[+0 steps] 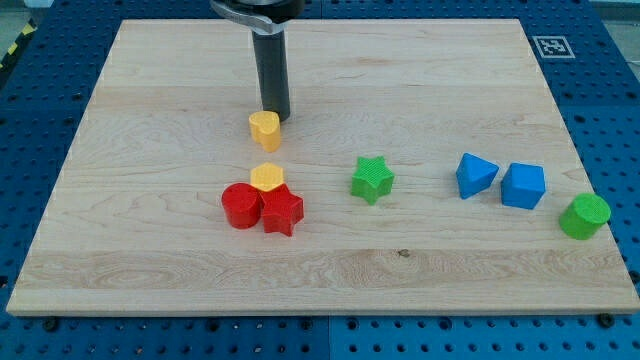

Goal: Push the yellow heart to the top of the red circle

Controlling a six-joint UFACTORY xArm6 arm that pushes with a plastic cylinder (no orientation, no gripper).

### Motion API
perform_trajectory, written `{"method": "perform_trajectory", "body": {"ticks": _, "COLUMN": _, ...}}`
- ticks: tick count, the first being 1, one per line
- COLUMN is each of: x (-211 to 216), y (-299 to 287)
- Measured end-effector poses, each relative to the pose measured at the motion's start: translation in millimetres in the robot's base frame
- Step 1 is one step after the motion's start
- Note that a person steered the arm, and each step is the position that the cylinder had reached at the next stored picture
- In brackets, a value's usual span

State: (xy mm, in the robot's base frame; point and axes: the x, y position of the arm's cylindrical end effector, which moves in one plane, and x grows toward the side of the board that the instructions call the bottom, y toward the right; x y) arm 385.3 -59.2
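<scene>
- Pincer status: none was fitted, so no open or shut state applied and nothing was held; my tip (276, 116) stood on the desk (150, 90), touching the upper right edge of the yellow heart (264, 130).
- Yellow heart position: it lay just above the yellow hexagon (267, 178), which itself sat touching the top of the red circle (240, 206) and the red star (283, 211).
- Risk of cluster disturbance: the slot above the red circle appeared largely free, but the yellow hexagon sat to its right, so a continued push toward the view's bottom would likely have driven the heart into it and shifted the red circle.
- Risk of slip: contact was off-centre, so the heart could have rotated and slid off my tip toward the view's left.
- Remaining blocks: the green star (372, 179), blue triangle (475, 175), blue cube (523, 185) and green cylinder (584, 216) stood well apart and posed no evident hazard.
</scene>
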Motion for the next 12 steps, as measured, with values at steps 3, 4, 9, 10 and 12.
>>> {"method": "perform_trajectory", "body": {"ticks": 3, "x": 32.4, "y": -13.9}}
{"method": "perform_trajectory", "body": {"ticks": 4, "x": 32.1, "y": -44.7}}
{"method": "perform_trajectory", "body": {"ticks": 9, "x": 76.7, "y": -42.4}}
{"method": "perform_trajectory", "body": {"ticks": 10, "x": 83.7, "y": -42.4}}
{"method": "perform_trajectory", "body": {"ticks": 12, "x": 70.9, "y": -43.5}}
